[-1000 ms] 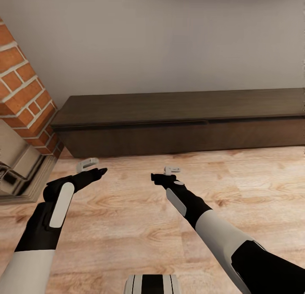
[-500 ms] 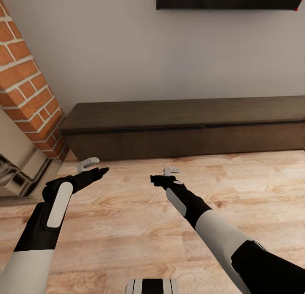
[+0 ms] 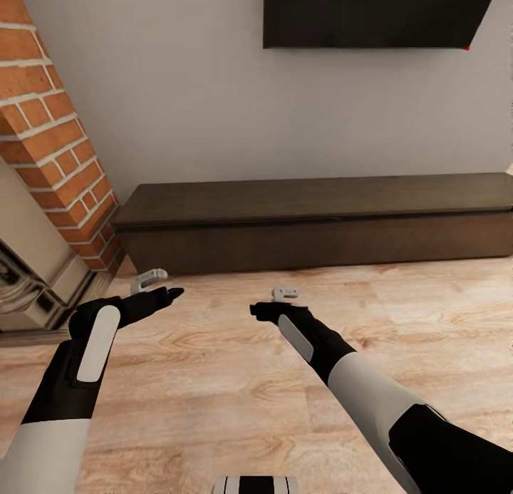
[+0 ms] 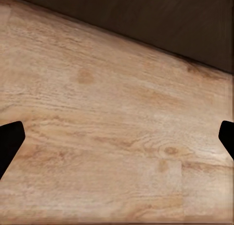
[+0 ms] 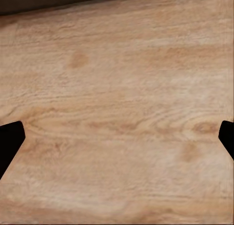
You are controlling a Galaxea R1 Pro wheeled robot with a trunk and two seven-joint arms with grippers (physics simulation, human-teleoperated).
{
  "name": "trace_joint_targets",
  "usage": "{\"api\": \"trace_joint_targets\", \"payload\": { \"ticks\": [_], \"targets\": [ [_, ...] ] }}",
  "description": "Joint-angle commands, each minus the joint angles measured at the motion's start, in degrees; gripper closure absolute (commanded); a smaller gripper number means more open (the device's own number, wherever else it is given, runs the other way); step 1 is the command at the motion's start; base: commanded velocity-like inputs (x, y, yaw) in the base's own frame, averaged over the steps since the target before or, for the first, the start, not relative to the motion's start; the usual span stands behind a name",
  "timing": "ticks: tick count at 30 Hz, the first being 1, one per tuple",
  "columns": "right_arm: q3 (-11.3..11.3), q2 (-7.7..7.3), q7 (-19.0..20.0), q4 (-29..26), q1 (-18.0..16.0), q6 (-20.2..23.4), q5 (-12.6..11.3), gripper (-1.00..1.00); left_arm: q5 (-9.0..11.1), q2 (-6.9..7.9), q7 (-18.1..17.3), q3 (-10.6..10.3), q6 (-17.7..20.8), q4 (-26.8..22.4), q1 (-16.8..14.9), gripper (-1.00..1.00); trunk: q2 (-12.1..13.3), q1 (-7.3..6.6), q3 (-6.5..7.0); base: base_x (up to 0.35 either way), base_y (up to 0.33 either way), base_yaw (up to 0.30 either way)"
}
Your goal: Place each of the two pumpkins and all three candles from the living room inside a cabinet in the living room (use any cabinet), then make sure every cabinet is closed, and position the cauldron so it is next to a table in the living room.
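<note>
The long, low dark-brown cabinet (image 3: 313,223) stands against the grey wall ahead, with all its fronts shut flush. My left gripper (image 3: 171,293) hovers over the wooden floor short of the cabinet's left end, open and empty; its dark fingertips (image 4: 9,142) sit wide apart in the left wrist view, where the cabinet front (image 4: 146,15) is a dark band. My right gripper (image 3: 255,310) hangs beside it over bare floor, also open, with fingertips (image 5: 9,140) far apart. The pumpkins, candles, cauldron and table are out of view.
A red brick fireplace (image 3: 50,137) with a pale hearth surround (image 3: 28,280) juts out at the left, close to my left arm. A dark flat screen (image 3: 370,13) hangs on the wall above the cabinet. Light wooden floor (image 3: 399,316) lies between me and the cabinet.
The camera has tilted up, so the whole picture slid down and the wall screen came into view. Both arms hold about the same pose, grippers still open.
</note>
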Motion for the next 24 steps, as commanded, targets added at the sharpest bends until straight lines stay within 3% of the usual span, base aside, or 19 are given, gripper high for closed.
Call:
{"api": "trace_joint_targets", "payload": {
  "ticks": [1, 13, 14, 16, 24],
  "targets": [
    [0.31, -0.04, -0.55, -0.10, -0.05, 0.57, -0.67, -1.00, 0.61, 0.01, 0.53, 0.01, 0.23, -0.05, -0.03, -1.00, 0.00, -0.05, 0.18, -0.082, 0.000, 0.000],
    [0.22, -0.03, -0.50, -1.30, -0.05, 3.07, -1.10, -1.00, 0.73, -0.37, 0.54, 0.02, 0.34, 0.08, -0.03, -1.00, 0.16, -0.36, 2.84, -0.010, 0.000, 0.000],
    [-0.10, -0.08, -0.26, -1.37, -0.05, 3.75, -3.08, -1.00, 0.74, -0.48, 0.53, 0.02, 0.56, 0.09, -0.03, -1.00, 0.17, -0.38, 3.06, 0.000, 0.000, 0.000],
    [-0.24, -0.07, -0.11, -1.40, -0.05, 5.02, -4.43, -1.00, 0.68, -0.51, 0.51, 0.02, 1.49, 0.05, -0.03, -1.00, 0.20, -0.43, 3.50, 0.000, 0.000, 0.000],
    [-0.30, -0.01, -0.10, -1.42, -0.05, 5.75, -5.15, -1.00, 0.65, -0.60, 0.50, 0.02, 2.00, 0.03, -0.03, -1.00, 0.30, -0.64, 5.28, -0.013, 0.000, 0.000]
  ]
}}
